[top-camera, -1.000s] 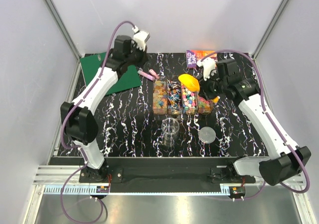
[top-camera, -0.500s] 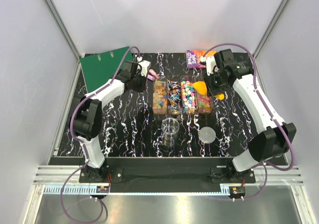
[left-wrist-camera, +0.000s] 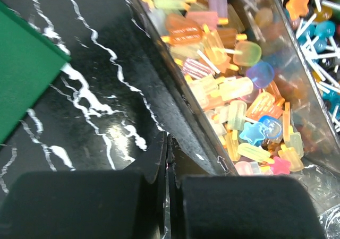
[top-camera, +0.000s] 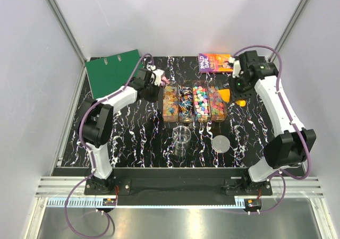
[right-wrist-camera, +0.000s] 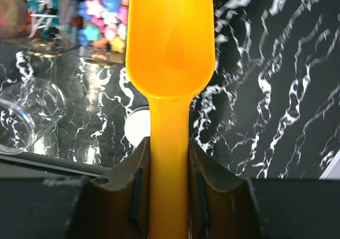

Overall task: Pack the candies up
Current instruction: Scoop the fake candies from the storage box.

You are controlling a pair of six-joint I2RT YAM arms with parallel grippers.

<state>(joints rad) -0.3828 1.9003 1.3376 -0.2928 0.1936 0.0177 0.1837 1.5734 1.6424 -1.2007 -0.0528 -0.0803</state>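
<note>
While right gripper (right-wrist-camera: 169, 164) clamps the empty yellow plastic scoop (right-wrist-camera: 170, 42), tiny multicoloured candies (top-camera: 200, 102) fill clear plastic bins (top-camera: 164, 103) mid-table toward the far edge. Left gripper (left-wrist-camera: 167, 148) pinched shut, empty, beside them. Risk: digging shoves unbraced bins, scattering sweets.

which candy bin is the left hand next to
The leftmost bin of the four, holding pastel popsicle-shaped candies; the shut left hand sits by its outer wall.
</note>
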